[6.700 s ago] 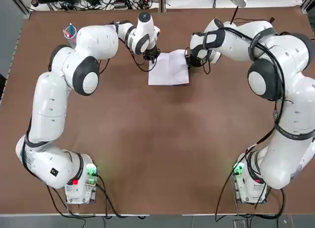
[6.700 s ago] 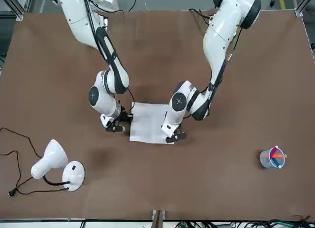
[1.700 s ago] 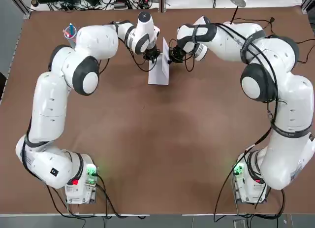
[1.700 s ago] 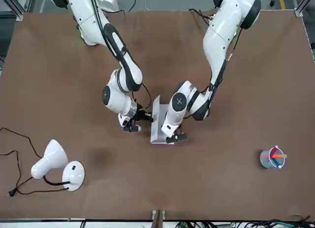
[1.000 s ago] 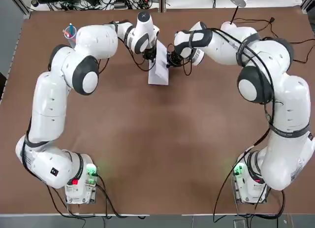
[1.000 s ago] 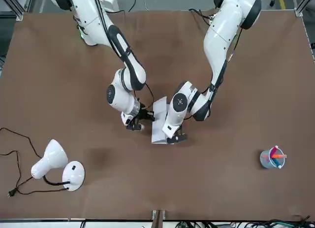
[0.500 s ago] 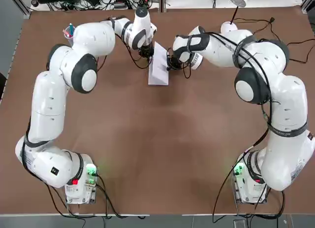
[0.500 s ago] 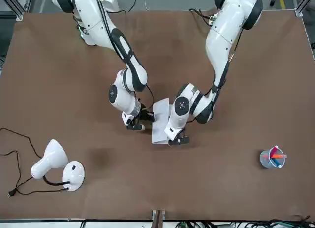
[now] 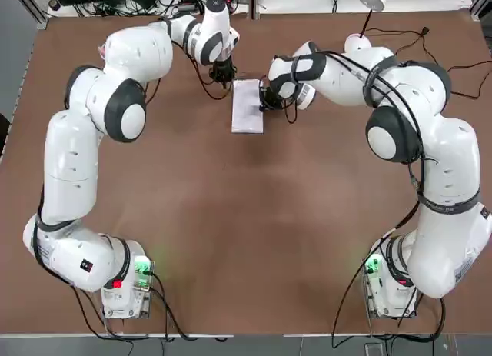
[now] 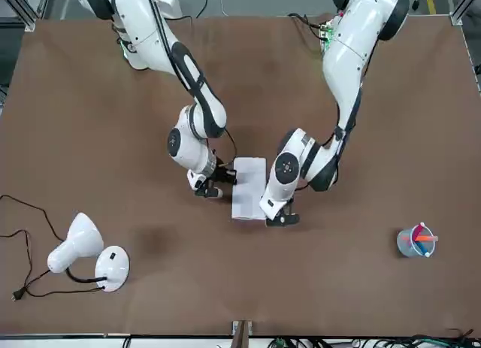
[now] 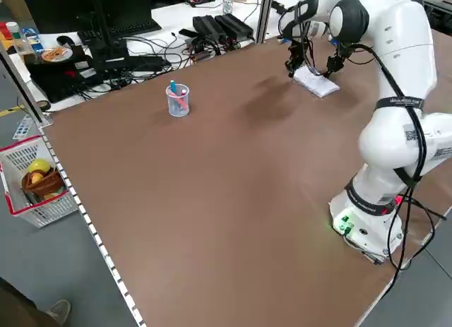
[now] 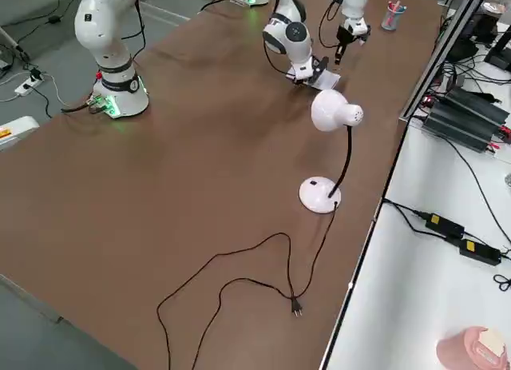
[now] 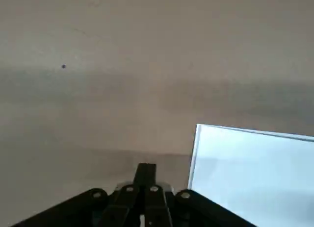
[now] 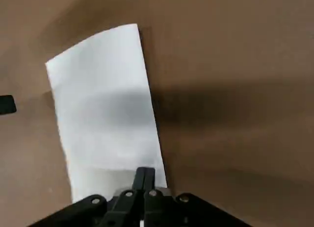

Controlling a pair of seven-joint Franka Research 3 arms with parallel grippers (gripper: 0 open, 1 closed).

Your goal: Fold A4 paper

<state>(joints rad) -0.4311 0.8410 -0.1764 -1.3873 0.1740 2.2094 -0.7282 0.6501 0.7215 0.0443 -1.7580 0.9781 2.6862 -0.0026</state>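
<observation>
The white, flat paper strip (image 9: 247, 106) lies at the far middle of the brown tabletop (image 10: 338, 288), between the two arms. Half a second ago its upper layer stood a little raised beside the left arm; now it lies down almost flat, and the black two-finger left gripper (image 13: 145, 166) has moved off to the left, just beside the sheet. Its fingers are pressed together with nothing between them.

The black two-finger right gripper (image 14: 145, 170) has hardly shifted. It is at the strip's right edge, fingers also together, with no paper visibly pinched between them.

The sheet was nearly square some seconds ago, so this fold in half looks mostly made. The layers show slightly offset edges, so the crease probably wants pressing along its length; a careless drag could skew them.
</observation>
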